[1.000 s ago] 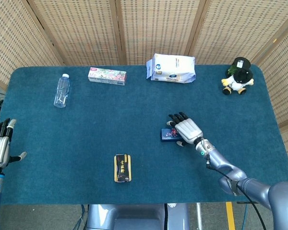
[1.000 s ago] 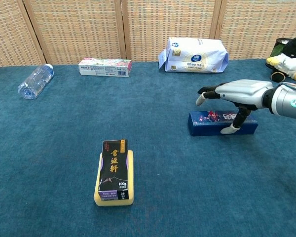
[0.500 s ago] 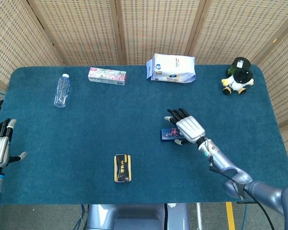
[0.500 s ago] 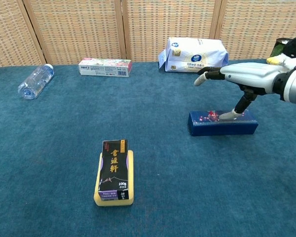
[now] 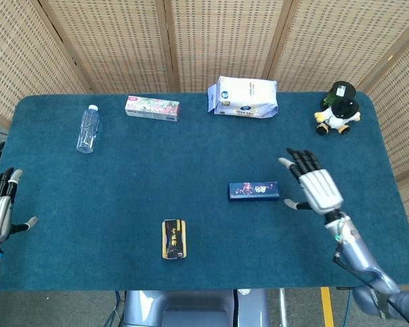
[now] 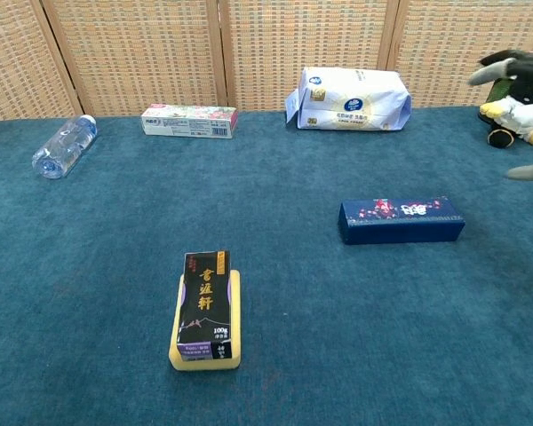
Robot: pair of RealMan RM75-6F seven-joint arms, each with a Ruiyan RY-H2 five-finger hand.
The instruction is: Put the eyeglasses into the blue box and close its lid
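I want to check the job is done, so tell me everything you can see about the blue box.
The long, dark blue rectangular box lies flat on the teal table, lid closed, with a pink floral print and pale lettering on top. It looks like stiff card. Nothing touches it; the right hand hovers just beside it, fingers spread.

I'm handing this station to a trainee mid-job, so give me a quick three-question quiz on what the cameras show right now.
1. True or false: the blue box has its lid shut.
2. Which item lies nearest the table's front edge? A) water bottle B) black-and-yellow pack C) tissue pack
3. Fill in: the right hand hovers to the ___ of the blue box in the head view, fingers spread, holding nothing.

Key:
1. True; no eyeglasses are visible outside it.
2. B
3. right
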